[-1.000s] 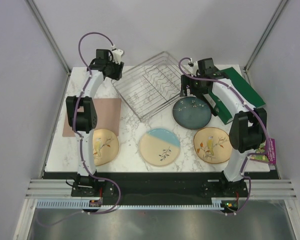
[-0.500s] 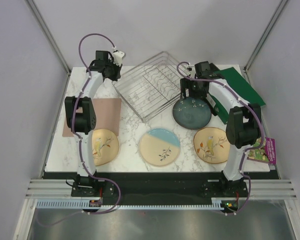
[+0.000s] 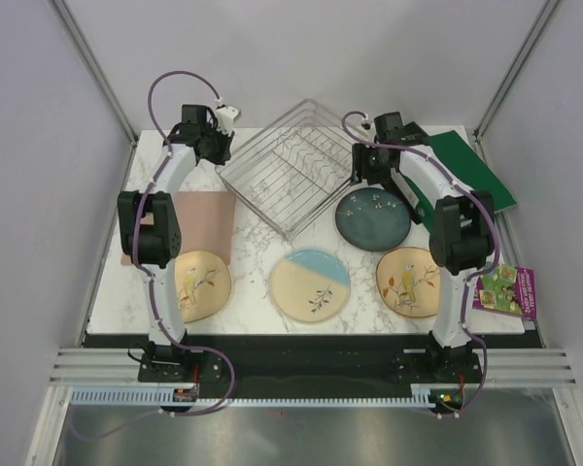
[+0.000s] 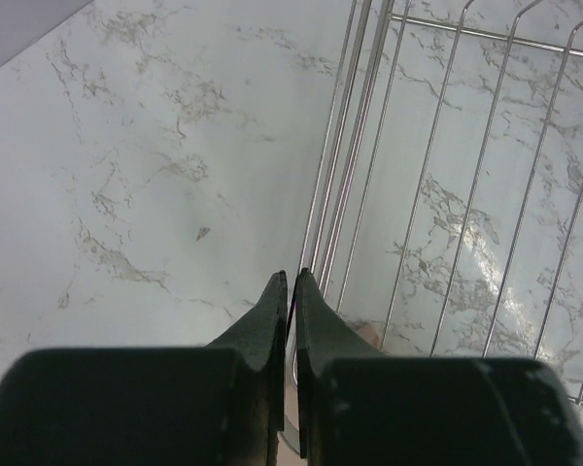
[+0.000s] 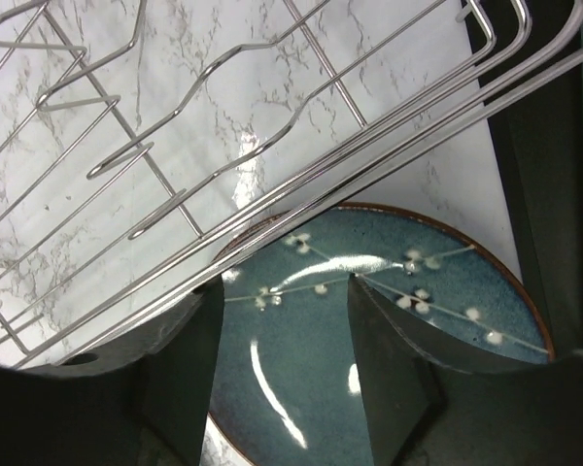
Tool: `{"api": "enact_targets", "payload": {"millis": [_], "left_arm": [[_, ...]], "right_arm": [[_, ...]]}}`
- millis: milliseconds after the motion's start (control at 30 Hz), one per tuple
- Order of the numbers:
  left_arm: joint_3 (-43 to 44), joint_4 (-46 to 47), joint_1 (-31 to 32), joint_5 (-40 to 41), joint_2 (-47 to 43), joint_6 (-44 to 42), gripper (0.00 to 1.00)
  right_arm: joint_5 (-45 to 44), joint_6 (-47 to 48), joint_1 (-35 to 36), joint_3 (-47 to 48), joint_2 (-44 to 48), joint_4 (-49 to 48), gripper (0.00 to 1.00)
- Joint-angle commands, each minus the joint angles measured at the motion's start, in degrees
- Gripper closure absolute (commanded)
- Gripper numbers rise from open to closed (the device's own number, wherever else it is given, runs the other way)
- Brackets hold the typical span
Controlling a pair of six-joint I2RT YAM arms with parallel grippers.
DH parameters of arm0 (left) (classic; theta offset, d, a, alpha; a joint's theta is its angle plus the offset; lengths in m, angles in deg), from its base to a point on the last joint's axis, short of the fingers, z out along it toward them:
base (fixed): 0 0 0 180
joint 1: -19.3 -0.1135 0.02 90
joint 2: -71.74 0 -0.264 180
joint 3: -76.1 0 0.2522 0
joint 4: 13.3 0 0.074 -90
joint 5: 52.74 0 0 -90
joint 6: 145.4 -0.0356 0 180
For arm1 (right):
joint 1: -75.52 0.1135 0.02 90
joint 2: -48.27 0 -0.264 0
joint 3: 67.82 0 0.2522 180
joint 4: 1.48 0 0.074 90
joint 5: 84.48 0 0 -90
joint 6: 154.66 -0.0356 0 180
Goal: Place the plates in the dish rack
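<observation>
The wire dish rack (image 3: 287,173) stands at the back middle of the table. My left gripper (image 3: 217,148) is at its left corner, and in the left wrist view it (image 4: 291,277) is shut on the rack's rim wire (image 4: 332,175). My right gripper (image 3: 362,175) is open at the rack's right corner. In its wrist view the gripper (image 5: 285,282) stands over the dark blue plate (image 5: 282,369), with the rack's rim (image 5: 369,165) crossing above its left finger. The dark plate (image 3: 372,218) lies flat. So do the cream and blue plate (image 3: 310,283) and two bird plates (image 3: 202,284) (image 3: 411,282).
A green binder (image 3: 476,173) lies at the back right, beside the right arm. A pink mat (image 3: 202,218) lies left of the rack, partly under the left arm. A small booklet (image 3: 505,289) sits at the table's right edge.
The left gripper has shut on the rack's rim. The right gripper has moved to the rack's right corner and its fingers have narrowed. The rack has shifted slightly.
</observation>
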State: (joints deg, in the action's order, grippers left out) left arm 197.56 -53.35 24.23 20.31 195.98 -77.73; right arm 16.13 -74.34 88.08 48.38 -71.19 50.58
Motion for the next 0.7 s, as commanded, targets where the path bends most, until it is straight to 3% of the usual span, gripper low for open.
{"api": "enact_targets", "payload": {"millis": [0, 667], "left_arm": [[-3.81, -2.02, -0.27, 0.60, -3.57, 3.25, 0.98], [-14.36, -2.19, 2.10, -5.90, -11.92, 5.27, 0.98]], "right_arm": [[1.96, -0.52, 0.54, 6.11, -2.53, -4.02, 0.40], [1.17, 0.97, 1.77, 21.13, -15.18, -6.05, 0.39]]}}
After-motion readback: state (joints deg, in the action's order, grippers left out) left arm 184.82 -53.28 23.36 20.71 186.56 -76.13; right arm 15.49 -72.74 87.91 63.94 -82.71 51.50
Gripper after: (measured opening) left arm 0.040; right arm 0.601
